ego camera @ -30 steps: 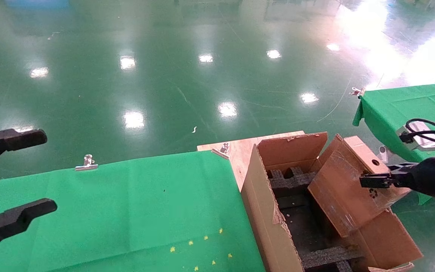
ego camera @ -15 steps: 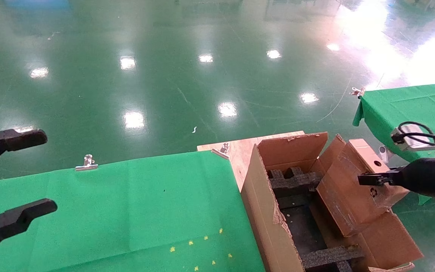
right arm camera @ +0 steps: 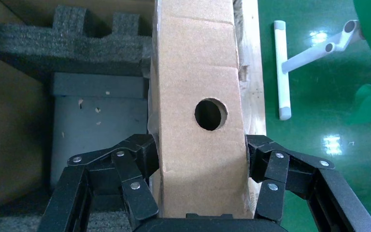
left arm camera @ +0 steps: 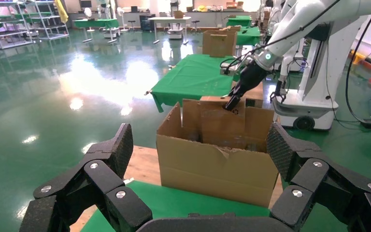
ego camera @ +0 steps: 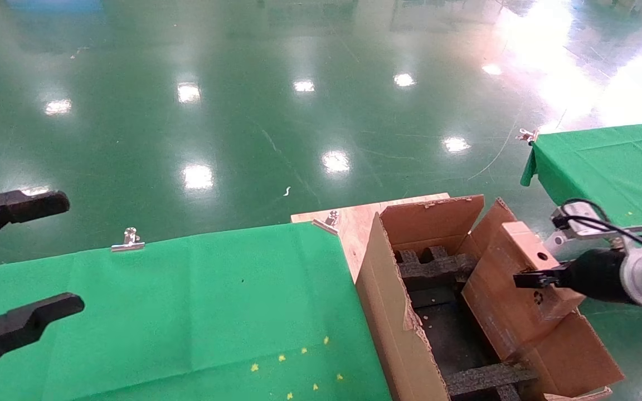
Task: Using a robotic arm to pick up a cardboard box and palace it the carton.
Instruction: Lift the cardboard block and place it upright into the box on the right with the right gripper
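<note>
My right gripper [ego camera: 527, 278] is shut on the small brown cardboard box [ego camera: 513, 292], pinching its two broad sides just below the round hole in its narrow face [right arm camera: 210, 114]. The box hangs tilted inside the right part of the large open carton [ego camera: 393, 312], over the black foam inserts [ego camera: 438, 267]. In the right wrist view the fingers [right arm camera: 135, 164] press both sides of the box [right arm camera: 198, 145]. My left gripper [ego camera: 20, 267] is open and empty at the far left over the green table. In the left wrist view the white robotic arm [left arm camera: 299, 24] reaches over the carton [left arm camera: 217, 164].
A green-clothed table [ego camera: 187, 306] lies left of the carton, with metal clips [ego camera: 127, 239] on its far edge. A second green table [ego camera: 605, 156] stands at the right. A bare wooden board [ego camera: 354, 217] shows behind the carton. A shiny green floor surrounds everything.
My right gripper has moved left and down with the cardboard box, carrying it lower into the carton. The left arm has not moved.
</note>
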Available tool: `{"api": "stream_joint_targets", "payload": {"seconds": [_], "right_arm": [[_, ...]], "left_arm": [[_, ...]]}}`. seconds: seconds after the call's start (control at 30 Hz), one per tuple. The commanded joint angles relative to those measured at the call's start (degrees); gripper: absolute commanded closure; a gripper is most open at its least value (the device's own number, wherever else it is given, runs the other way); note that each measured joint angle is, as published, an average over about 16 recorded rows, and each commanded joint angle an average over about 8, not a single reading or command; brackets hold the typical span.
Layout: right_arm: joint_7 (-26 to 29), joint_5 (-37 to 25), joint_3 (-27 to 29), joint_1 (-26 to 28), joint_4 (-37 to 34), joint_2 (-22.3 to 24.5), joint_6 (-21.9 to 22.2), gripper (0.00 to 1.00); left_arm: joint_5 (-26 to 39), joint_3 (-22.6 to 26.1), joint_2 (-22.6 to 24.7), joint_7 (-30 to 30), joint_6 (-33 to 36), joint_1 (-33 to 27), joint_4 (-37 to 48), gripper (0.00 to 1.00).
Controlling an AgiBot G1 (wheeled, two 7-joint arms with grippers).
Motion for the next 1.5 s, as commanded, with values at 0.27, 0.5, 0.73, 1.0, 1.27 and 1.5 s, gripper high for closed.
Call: {"api": "stream_joint_targets", "payload": {"seconds": [0.27,0.5,0.73,1.0,1.27,1.5], "right_arm": [[5.7,-5.1,-1.6,-3.2,-0.3,-2.8,3.3,1.00],[12.1,-10.3,-2.3,-5.4,-0.6,-4.8,4.5,1.00],[18.0,-14.3,-2.9,-7.8,-0.9,-6.8,5.4,1.00],[22.2,-16.9,-3.5,-10.8,-1.9,-8.0,7.6,1.00],[24.8,-18.3,-3.8,-12.7,-3.2,-9.4,8.7,1.00],[25.5,-18.8,-4.3,-14.1,-4.5,-10.7,9.4,1.00]], "left_arm": [[0.0,0.0,0.0,0.0,0.0,0.0,0.0,0.00],[0.0,0.0,0.0,0.0,0.0,0.0,0.0,0.00],[0.0,0.0,0.0,0.0,0.0,0.0,0.0,0.00],[0.0,0.0,0.0,0.0,0.0,0.0,0.0,0.00],[0.0,0.0,0.0,0.0,0.0,0.0,0.0,0.00],[0.0,0.0,0.0,0.0,0.0,0.0,0.0,0.00]]}}
